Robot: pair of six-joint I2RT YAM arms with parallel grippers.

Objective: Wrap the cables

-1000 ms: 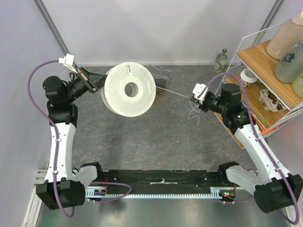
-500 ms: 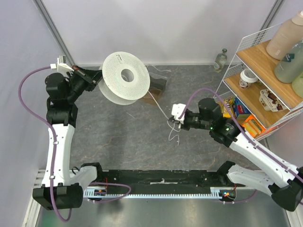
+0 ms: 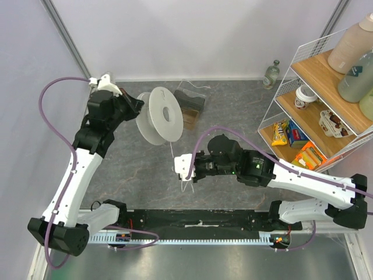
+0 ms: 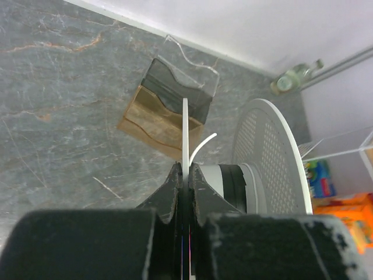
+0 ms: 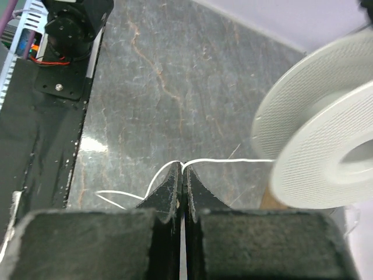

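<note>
The bench (image 3: 233, 111) is grey veined stone, walled in white, with a wire shelf (image 3: 274, 105) of bottles and packets at my right. The left pincer (image 4: 185, 177) is closed on the thin edge of one flange of the white spool (image 3: 160, 115), holding it on edge. The right pincer (image 5: 182, 170) is closed on the cable (image 5: 227, 161), a thin white line that runs from between the spool's flanges to the jaws. A loose tail hangs in the air beyond them.

Hazards I judge from this position:

1. Spool grip. The hold is on the flange edge only. A hard pull along the cable could twist the spool in the jaws or drag it free.
2. Cable grip. The line is far thinner than the fingers. It could slide through, tension would drop, and the turns could slacken.
3. Tracking. If I lead the cable off-line, it could ride over a flange rim.
4. Tail. The loose curl could snag on the clear holder (image 3: 189, 102) behind the spool.
</note>
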